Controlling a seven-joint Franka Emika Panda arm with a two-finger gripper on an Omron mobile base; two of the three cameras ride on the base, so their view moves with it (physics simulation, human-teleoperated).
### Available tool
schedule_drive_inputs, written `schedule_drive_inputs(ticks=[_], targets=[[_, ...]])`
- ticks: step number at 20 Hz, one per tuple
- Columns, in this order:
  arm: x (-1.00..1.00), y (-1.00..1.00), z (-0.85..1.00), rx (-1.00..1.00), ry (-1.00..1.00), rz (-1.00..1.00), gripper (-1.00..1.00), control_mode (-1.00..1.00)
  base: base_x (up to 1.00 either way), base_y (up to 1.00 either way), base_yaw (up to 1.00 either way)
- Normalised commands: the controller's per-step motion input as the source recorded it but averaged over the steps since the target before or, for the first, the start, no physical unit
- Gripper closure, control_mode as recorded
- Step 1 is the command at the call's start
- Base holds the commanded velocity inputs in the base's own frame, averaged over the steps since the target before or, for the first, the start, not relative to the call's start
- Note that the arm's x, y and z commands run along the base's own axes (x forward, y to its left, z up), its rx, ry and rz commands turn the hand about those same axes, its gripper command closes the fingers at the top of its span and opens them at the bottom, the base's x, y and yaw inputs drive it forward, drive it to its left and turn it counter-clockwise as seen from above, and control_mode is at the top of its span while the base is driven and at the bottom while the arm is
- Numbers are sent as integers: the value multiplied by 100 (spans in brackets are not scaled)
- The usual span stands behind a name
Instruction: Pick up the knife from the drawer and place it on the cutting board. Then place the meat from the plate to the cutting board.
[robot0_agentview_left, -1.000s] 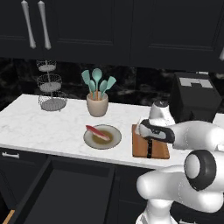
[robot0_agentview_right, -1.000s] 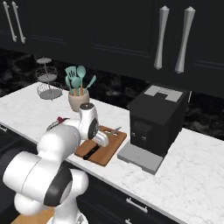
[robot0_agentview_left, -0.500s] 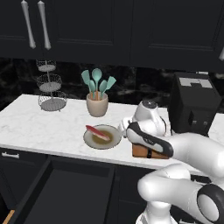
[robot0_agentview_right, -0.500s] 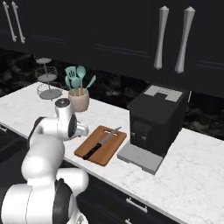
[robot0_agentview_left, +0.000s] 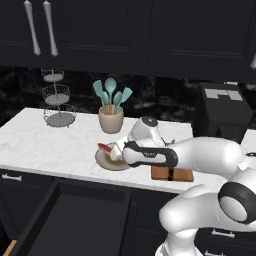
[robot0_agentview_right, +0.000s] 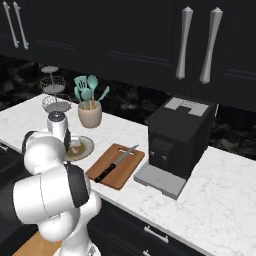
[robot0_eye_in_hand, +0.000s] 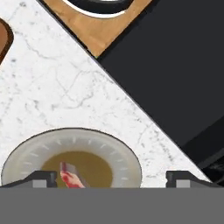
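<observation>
With the knife (robot0_agentview_right: 116, 164) on the cutting board (robot0_agentview_right: 115, 167), the gripper (robot0_eye_in_hand: 111, 178) has swung over the plate (robot0_eye_in_hand: 127, 159), jaws wide, meat (robot0_eye_in_hand: 69, 176) ungrasped.

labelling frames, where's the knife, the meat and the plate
knife (robot0_agentview_right: 116, 163): right base view, where blade meets handle
meat (robot0_agentview_left: 104, 147): left base view, its red end
plate (robot0_eye_in_hand: 114, 151): hand view, bare rim

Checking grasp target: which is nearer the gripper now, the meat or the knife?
The meat, on the plate between the open gripper tips. The knife lies apart on the cutting board.
</observation>
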Motion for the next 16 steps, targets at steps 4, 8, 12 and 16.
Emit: schedule_drive_inputs(ticks=[4, 8, 12, 16], targets=[[97, 78, 0, -20, 10, 0, -100, -100, 0, 0, 0], [8, -2, -6, -4, 7, 0, -100, -100, 0, 0, 0], [33, -54, -38, 0, 5, 1, -100, -100, 0, 0, 0], [37, -11, -8, 0, 12, 0, -100, -100, 0, 0, 0]])
